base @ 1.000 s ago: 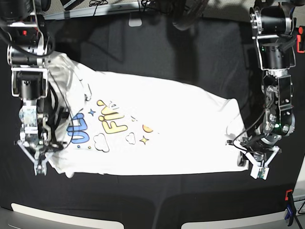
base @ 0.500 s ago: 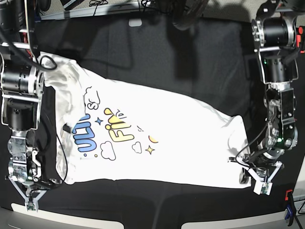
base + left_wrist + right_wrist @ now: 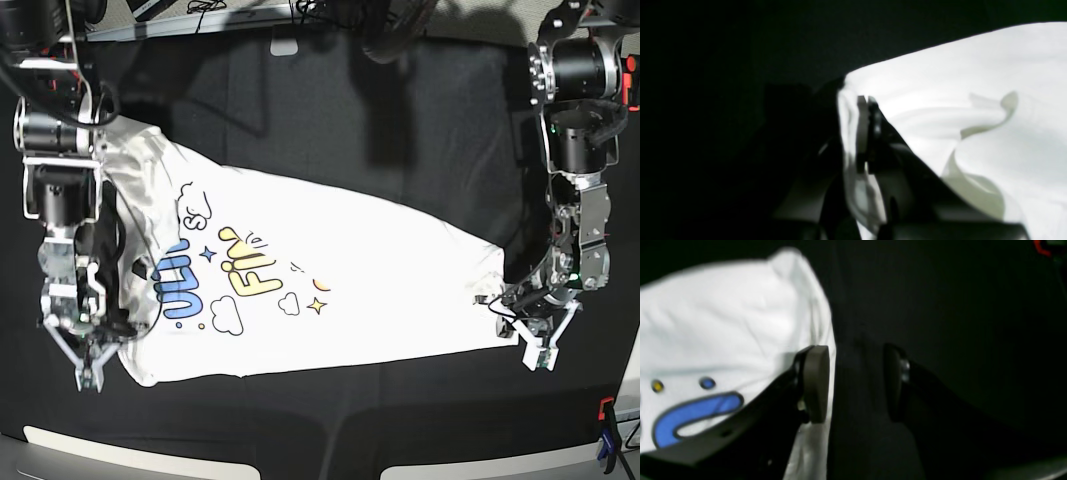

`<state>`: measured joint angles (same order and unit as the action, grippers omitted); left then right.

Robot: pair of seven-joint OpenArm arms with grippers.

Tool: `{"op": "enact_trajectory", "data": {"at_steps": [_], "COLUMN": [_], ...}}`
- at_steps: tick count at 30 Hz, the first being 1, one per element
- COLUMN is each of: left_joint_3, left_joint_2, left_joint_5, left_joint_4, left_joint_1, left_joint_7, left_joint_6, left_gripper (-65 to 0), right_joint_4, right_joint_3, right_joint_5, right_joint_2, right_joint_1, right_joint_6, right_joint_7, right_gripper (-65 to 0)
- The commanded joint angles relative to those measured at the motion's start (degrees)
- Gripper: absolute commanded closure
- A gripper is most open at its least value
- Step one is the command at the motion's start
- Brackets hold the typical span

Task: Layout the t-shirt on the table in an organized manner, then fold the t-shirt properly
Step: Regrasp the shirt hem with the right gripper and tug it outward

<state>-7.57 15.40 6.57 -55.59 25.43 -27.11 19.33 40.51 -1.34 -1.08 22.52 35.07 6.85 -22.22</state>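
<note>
White cotton, print up, lies spread across the black table (image 3: 330,110): my left gripper (image 3: 867,133) pinches the t-shirt (image 3: 340,270) hem, my right gripper (image 3: 853,383) gapes empty beside it, so one-sided tugging could skew the layout.

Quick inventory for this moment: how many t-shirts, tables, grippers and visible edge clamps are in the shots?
t-shirt: 1
table: 1
grippers: 2, the left gripper and the right gripper
clamp at the near table edge: 1
Total: 5
</note>
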Motion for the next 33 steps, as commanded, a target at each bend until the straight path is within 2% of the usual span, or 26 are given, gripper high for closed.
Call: {"op": "enact_trajectory", "data": {"at_steps": [1,10,13,15,18,20,21,23,28,33], "left_joint_3": [-0.2,-0.22,-0.22,-0.22,-0.22,-0.22,-0.2,-0.22,-0.2,-0.22], "left_joint_2": [0.66,0.66,0.68,0.68,0.66,0.68,0.68,0.68,0.68,0.66], "left_joint_5": [0.57,3.04,2.89,2.91,2.91,2.91,2.91,2.91,2.91,2.93], "left_joint_4": [-0.98,-0.98,-0.98,-0.98,-0.98,-0.98,-0.98,-0.98,-0.98,-0.98], "left_joint_1": [1.92,1.9,1.9,1.9,1.9,1.9,1.9,1.9,1.9,1.9], "left_joint_7": [1.31,1.44,1.42,1.42,1.46,1.44,1.44,1.44,1.44,1.49], "left_joint_6": [-0.24,-0.22,-0.22,-0.22,-0.22,-0.22,-0.22,-0.22,-0.22,-0.22], "left_gripper": [0.0,0.0,0.0,0.0,0.0,0.0,0.0,0.0,0.0,0.0], "right_joint_4": [0.98,0.98,0.98,0.98,0.98,0.98,0.98,0.98,0.98,1.77], "right_joint_3": [0.22,0.22,0.22,0.22,0.22,0.22,0.22,0.22,0.22,0.22], "right_joint_5": [0.04,-0.28,-0.26,-0.26,-0.26,-0.26,-0.31,-1.22,-4.48,-4.57], "right_joint_2": [0.59,-3.67,-4.11,-4.04,-3.72,-3.61,-3.61,-3.61,-3.63,-3.98], "right_joint_1": [1.18,-2.86,-2.71,-2.71,-2.73,-2.73,-2.73,-2.73,-2.71,-2.54], "right_joint_6": [-0.42,-0.52,-2.82,-4.39,-4.76,-5.2,-5.97,-6.51,-6.54,-6.4], "right_joint_7": [2.23,5.68,5.64,5.22,4.15,3.1,2.25,0.7,0.76,0.57], "right_gripper": [-25.6,-25.4,-24.9,-19.9,-10.7,-1.1,0.0,0.0,0.0,-1.4]}}
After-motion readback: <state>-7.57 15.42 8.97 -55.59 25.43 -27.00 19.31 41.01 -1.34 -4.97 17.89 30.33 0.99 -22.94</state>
